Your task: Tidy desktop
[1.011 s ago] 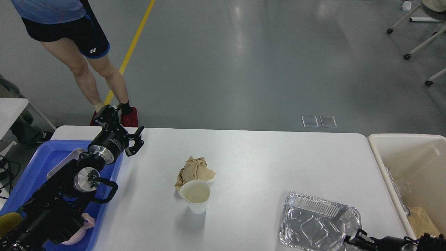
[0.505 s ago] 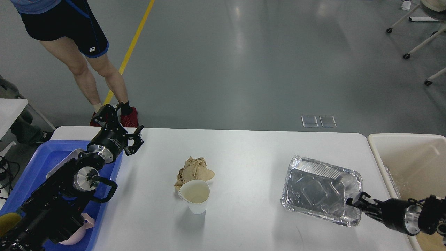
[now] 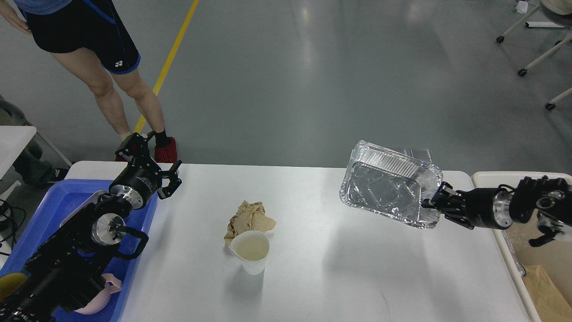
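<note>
The white desktop (image 3: 339, 268) fills the lower view. A crumpled brown paper (image 3: 249, 218) lies at its centre, with a white paper cup (image 3: 250, 252) upright just in front of it. My right gripper (image 3: 432, 203) is shut on the rim of a foil tray (image 3: 388, 190) and holds it tilted in the air above the desktop's right part. My left gripper (image 3: 154, 163) is open and empty at the far left corner, over the edge of the blue tray (image 3: 53, 210).
A cream bin (image 3: 543, 250) with brown paper in it stands at the desktop's right end. The blue tray holds a metal dish (image 3: 80, 210) and a pink item (image 3: 99, 302). A person (image 3: 107, 76) stands beyond the far left corner.
My right gripper has lifted the foil tray off the desktop's near right part and carried it up and away, tilting it. My left arm has barely moved.
</note>
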Tool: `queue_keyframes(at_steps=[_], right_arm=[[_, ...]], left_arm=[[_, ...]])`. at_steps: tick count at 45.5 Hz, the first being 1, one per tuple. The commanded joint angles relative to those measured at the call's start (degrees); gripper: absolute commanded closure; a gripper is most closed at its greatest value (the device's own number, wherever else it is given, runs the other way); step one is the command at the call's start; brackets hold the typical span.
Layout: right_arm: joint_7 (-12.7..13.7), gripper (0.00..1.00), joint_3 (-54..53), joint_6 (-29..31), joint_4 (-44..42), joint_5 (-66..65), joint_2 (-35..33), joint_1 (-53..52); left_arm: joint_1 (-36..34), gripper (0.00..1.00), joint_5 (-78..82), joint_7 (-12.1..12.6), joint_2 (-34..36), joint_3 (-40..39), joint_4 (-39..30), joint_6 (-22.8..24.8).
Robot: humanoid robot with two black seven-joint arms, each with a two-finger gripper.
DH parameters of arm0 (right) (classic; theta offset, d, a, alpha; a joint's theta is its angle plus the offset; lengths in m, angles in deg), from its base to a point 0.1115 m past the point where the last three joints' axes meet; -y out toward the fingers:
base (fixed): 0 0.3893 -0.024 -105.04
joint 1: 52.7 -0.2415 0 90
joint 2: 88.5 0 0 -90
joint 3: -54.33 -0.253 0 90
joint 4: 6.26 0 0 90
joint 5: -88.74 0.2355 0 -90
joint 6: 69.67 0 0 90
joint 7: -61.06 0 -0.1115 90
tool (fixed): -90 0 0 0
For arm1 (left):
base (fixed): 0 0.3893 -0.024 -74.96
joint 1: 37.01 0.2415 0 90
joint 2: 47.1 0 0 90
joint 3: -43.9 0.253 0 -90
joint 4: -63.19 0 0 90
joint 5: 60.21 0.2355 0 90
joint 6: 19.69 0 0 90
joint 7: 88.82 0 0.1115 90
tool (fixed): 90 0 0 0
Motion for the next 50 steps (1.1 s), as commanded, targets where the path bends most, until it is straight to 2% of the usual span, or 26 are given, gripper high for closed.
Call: queue_keyframes(at_steps=[1,5,6,15,28,34,38,41,46,50], right_arm=[[-0.1,1.0,9.4,0.7,-0.1,-1.3,3.6,-9.0],[-0.2,1.0,13.3,0.7,-0.4,-1.2,5.7,-13.1],[-0.2,1.0,15.8,0.8,-1.5,-1.2,8.6,-16.4],[-0.1,1.0,18.9,2.6,-8.0,-1.3,16.7,-20.5],[0.0,1.0,19.2,2.6,-10.8,-1.2,21.6,-21.4],[-0.1,1.0,19.2,2.6,-10.8,-1.2,21.7,-21.2],[-0.1,1.0,19.1,2.6,-10.8,-1.2,21.7,-21.1],[-0.2,1.0,19.1,2.5,-10.6,-1.2,21.9,-21.1],[-0.3,1.0,19.1,2.5,-10.3,-1.0,21.7,-21.6],[-0.3,1.0,19.1,2.6,-10.2,-0.8,21.3,-22.0]], left_arm=[[0.0,0.03,0.0,0.0,-0.1,0.0,0.0,0.0],[0.0,0.03,0.0,0.0,0.0,0.0,0.0,0.1],[0.0,0.03,0.1,0.0,0.0,0.0,0.0,0.1],[0.1,0.03,0.6,0.2,0.0,0.2,0.0,0.4],[0.3,0.03,0.8,0.2,-0.4,0.3,-0.2,0.6],[-0.9,0.03,1.6,-0.2,0.1,5.0,-1.7,-0.8],[-1.4,0.03,1.4,0.3,1.1,6.5,-5.3,-3.0],[-1.2,0.03,1.4,1.4,2.9,7.7,-11.6,-4.9],[-0.9,0.03,2.0,4.7,10.5,16.0,-22.2,-6.5],[-0.9,0.03,2.0,5.4,17.9,21.6,-28.2,-6.3]])
